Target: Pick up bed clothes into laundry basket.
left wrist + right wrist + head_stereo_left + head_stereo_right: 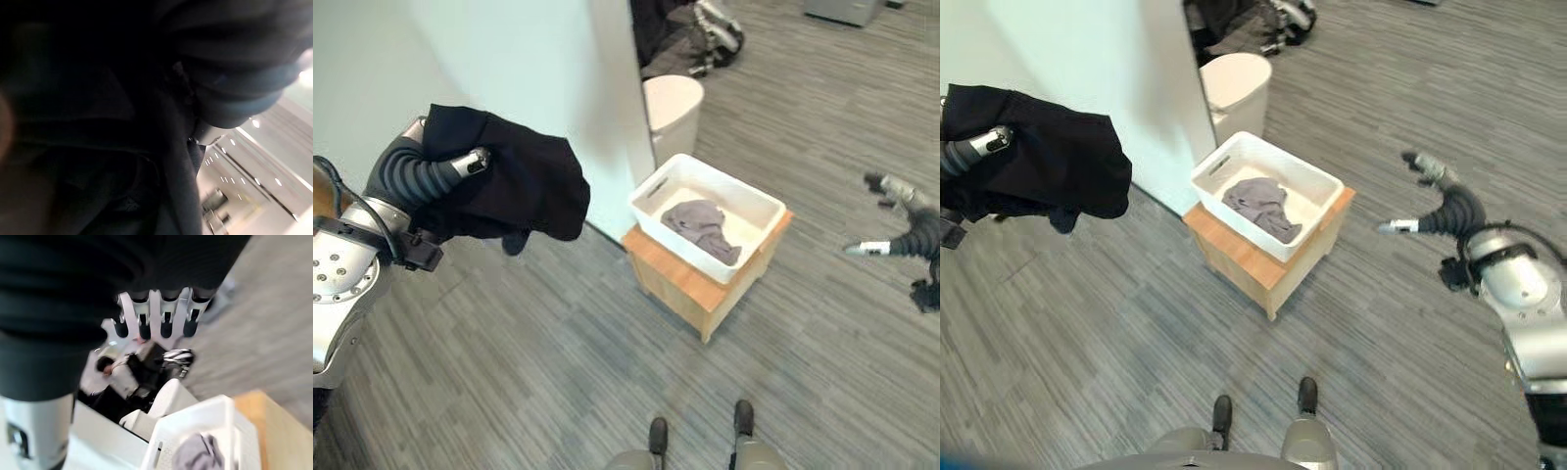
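Up at far left our left hand (pixel 460 164) grips the black garment (pixel 519 181), long axis running left-right | white basket (pixel 759 208) on wooden stand (pixel 690 284), grey cloth (pixel 705 227) inside | right hand (pixel 1430 201) spread, holding nothing

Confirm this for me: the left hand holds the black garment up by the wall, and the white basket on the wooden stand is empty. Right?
Not quite. The left hand does hold the black garment, but the white basket on the wooden stand is not empty: the left eye view shows a grey cloth lying in it.
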You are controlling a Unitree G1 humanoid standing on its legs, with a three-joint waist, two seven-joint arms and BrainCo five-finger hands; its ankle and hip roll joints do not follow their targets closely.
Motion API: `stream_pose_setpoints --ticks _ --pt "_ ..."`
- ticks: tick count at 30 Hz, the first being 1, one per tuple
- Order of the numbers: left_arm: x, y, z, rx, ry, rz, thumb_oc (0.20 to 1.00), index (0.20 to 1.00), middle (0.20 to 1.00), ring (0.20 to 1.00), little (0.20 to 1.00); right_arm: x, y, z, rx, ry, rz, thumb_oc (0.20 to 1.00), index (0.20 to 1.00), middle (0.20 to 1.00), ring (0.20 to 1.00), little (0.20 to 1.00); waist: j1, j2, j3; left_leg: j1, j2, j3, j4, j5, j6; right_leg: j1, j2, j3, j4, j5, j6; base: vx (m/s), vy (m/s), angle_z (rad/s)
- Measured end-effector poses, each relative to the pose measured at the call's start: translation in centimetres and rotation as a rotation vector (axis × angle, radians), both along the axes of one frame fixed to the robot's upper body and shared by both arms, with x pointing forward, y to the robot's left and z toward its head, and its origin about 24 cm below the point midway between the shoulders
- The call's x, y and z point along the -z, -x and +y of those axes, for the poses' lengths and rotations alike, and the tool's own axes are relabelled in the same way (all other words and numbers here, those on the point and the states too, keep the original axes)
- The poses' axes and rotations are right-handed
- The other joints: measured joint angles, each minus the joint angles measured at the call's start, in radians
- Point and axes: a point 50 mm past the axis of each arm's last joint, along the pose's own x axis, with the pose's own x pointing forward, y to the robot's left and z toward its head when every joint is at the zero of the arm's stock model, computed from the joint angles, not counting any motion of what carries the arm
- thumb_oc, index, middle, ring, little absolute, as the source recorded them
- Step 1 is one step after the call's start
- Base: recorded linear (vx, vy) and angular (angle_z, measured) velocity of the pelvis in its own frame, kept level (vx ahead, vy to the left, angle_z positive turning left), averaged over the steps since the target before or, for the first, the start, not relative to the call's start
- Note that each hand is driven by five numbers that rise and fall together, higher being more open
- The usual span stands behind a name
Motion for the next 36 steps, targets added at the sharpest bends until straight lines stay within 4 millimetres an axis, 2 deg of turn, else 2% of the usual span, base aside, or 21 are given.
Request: stream_pose_setpoints --ticks 4,7,10,14,18,24,28,29,30,33,36 --pt "-0.1 -1.4 0.5 -0.028 -0.032 0.036 0.200 0.200 0.200 0.200 0.200 1.4 0.0 0.8 0.003 -0.122 -0.026 1.000 1.000 1.000 1.000 1.000 -0.031 0.025 -0.029 -0.005 0.009 0.006 -0.004 -0.001 -0.001 -0.017 0.010 0.006 0.000 0.002 -0.006 0.01 0.002 -0.06" --pt "-0.8 -3.5 0.4 -0.048 -0.105 0.077 0.200 0.200 0.200 0.200 0.200 5.0 0.0 3.6 -0.048 -0.419 -0.015 1.000 1.000 1.000 1.000 1.000 -0.037 0.036 -0.052 -0.006 0.014 0.015 -0.004 0.000 -0.001 -0.021 0.014 0.011 -0.001 0.004 -0.010 -0.01 -0.008 -0.08" --pt "-2.7 -4.9 -1.2 -0.012 -0.148 0.041 0.200 0.200 0.200 0.200 0.200 9.8 0.7 6.8 -0.082 -0.649 0.134 1.000 1.000 1.000 1.000 1.000 -0.040 0.046 -0.065 -0.021 0.009 0.026 -0.005 0.003 -0.002 -0.039 0.011 0.014 0.000 0.010 -0.011 -0.01 -0.005 -0.08" --pt "-5.0 -6.5 -1.9 -0.021 -0.173 -0.004 0.200 0.200 0.200 0.200 0.200 12.0 1.6 8.8 -0.102 -0.777 0.203 1.000 1.000 1.000 1.000 1.000 -0.068 0.043 -0.068 -0.041 0.001 0.038 0.000 0.013 0.006 -0.065 0.008 0.023 0.000 0.022 -0.008 -0.04 0.004 -0.05" --pt "-6.7 -7.8 -1.3 -0.071 -0.138 -0.047 0.200 0.200 0.200 0.200 0.200 12.9 2.4 9.5 -0.138 -0.826 0.250 1.000 1.000 1.000 1.000 1.000 -0.096 0.024 -0.065 -0.084 -0.002 0.059 0.000 0.019 0.007 -0.118 0.007 0.043 0.000 0.036 -0.008 -0.04 0.012 -0.14" --pt "-6.2 -9.3 1.9 -0.245 -0.136 0.005 0.200 0.200 0.200 0.200 0.200 14.4 3.9 9.8 -0.133 -0.906 0.319 1.000 1.000 1.000 1.000 1.000 -0.150 -0.013 -0.040 -0.145 -0.004 0.094 0.000 0.025 0.007 -0.198 0.009 0.078 0.000 0.056 -0.011 -0.04 0.019 -0.18" --pt "-5.7 -10.2 0.9 -0.221 -0.117 0.015 0.200 0.200 0.200 0.200 0.200 14.8 4.4 10.5 -0.173 -0.938 0.345 1.000 1.000 1.000 1.000 1.000 -0.151 -0.035 -0.005 -0.161 -0.001 0.105 0.000 0.027 0.005 -0.220 0.014 0.084 0.000 0.060 -0.015 -0.06 0.015 -0.02" --pt "-7.8 -10.0 0.3 -0.206 -0.106 -0.049 0.200 0.200 0.200 0.200 0.200 14.5 4.4 10.9 -0.211 -0.950 0.347 1.000 1.000 1.000 1.000 1.000 -0.144 -0.040 0.037 -0.199 -0.006 0.092 0.000 0.034 -0.002 -0.250 0.008 0.075 0.000 0.066 -0.011 -0.05 0.014 0.16" --pt "-8.3 -10.0 0.4 -0.220 -0.100 -0.061 0.200 0.200 0.200 0.200 0.200 14.7 4.3 11.2 -0.229 -0.958 0.362 1.000 1.000 1.000 1.000 1.000 -0.153 -0.042 0.070 -0.226 -0.012 0.089 0.000 0.046 0.003 -0.277 0.007 0.072 0.000 0.080 -0.019 -0.04 0.016 0.16" --pt "-8.5 -10.2 0.5 -0.232 -0.112 -0.058 0.200 0.200 0.200 0.200 0.200 14.5 4.3 11.1 -0.230 -0.953 0.352 1.000 1.000 1.000 1.000 1.000 -0.156 -0.041 0.109 -0.255 -0.011 0.091 0.000 0.046 0.003 -0.306 0.007 0.073 0.000 0.080 -0.019 -0.01 0.006 0.02" --pt "-10.1 -10.0 0.2 -0.240 -0.116 -0.097 0.200 0.200 0.200 0.200 0.200 14.2 3.9 11.4 -0.247 -0.953 0.337 1.000 1.000 1.000 1.000 1.000 -0.165 -0.036 0.152 -0.277 -0.011 0.099 0.000 0.049 0.002 -0.330 0.008 0.077 0.000 0.089 -0.022 0.01 0.015 -0.04"
